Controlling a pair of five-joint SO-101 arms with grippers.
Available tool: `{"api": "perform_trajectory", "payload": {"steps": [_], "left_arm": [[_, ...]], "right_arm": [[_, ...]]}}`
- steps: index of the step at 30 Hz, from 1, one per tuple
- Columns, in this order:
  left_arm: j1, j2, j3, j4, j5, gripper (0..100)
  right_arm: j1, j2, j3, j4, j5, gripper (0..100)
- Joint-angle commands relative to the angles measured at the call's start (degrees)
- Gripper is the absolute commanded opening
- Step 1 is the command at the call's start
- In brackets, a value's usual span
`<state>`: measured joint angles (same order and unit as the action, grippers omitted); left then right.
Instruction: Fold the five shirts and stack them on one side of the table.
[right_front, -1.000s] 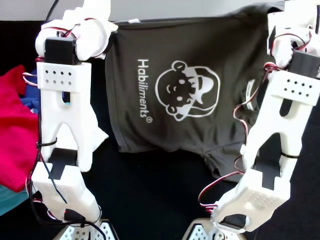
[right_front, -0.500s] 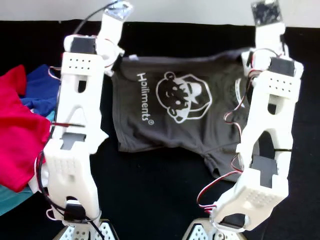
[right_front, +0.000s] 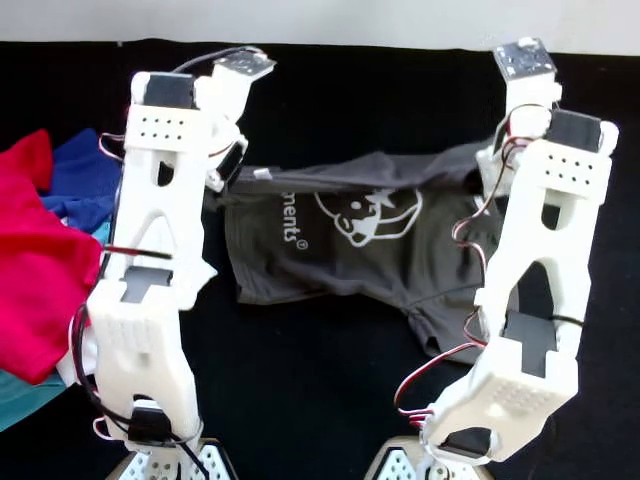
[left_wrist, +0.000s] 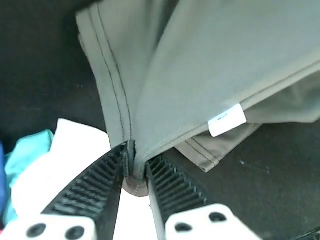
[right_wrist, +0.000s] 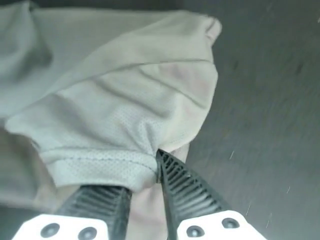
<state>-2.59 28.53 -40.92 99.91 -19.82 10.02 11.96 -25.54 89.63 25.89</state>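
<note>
Now, in the high view, the dark grey cotton shirt with a white cartoon print (right_front: 340, 255) is hanging between the two arms. Its far edge is coming down toward the near side and its near part is lying on the black table (right_front: 300, 400). A heap of red, blue and teal shirts (right_front: 35, 260) is sitting at the left.

In the left wrist view, the left gripper (left_wrist: 135, 150) is squeezing the shirt's stitched hem tight.

In the right wrist view, the right gripper (right_wrist: 145, 172) is pinching a bunched corner. Only a little cloth is sitting between its fingers, so a hard pull could be making it slip out.
</note>
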Motion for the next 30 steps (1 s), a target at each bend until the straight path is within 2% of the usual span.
{"api": "perform_trajectory", "payload": {"steps": [1,5,10,16,24,30], "left_arm": [[1.7,-7.5,6.5,1.1,-0.1,1],[3.6,-15.5,21.1,0.5,-0.4,1],[3.6,-23.6,37.2,-7.6,-0.4,1],[3.8,-29.6,50.6,-14.2,-0.4,1],[5.4,-30.5,59.2,-23.2,-0.2,1],[7.1,-30.3,59.6,-21.5,-0.1,1]], "right_arm": [[1.4,-1.0,-2.9,6.2,0.7,0.5],[2.2,-1.0,-2.5,11.1,0.5,0.5],[7.5,-1.1,0.8,11.4,0.7,0.5],[13.3,-1.2,10.1,11.2,1.2,0.5],[15.8,-1.6,13.2,11.2,5.7,0.5],[14.5,-13.1,23.3,8.3,9.5,0.5]]}}
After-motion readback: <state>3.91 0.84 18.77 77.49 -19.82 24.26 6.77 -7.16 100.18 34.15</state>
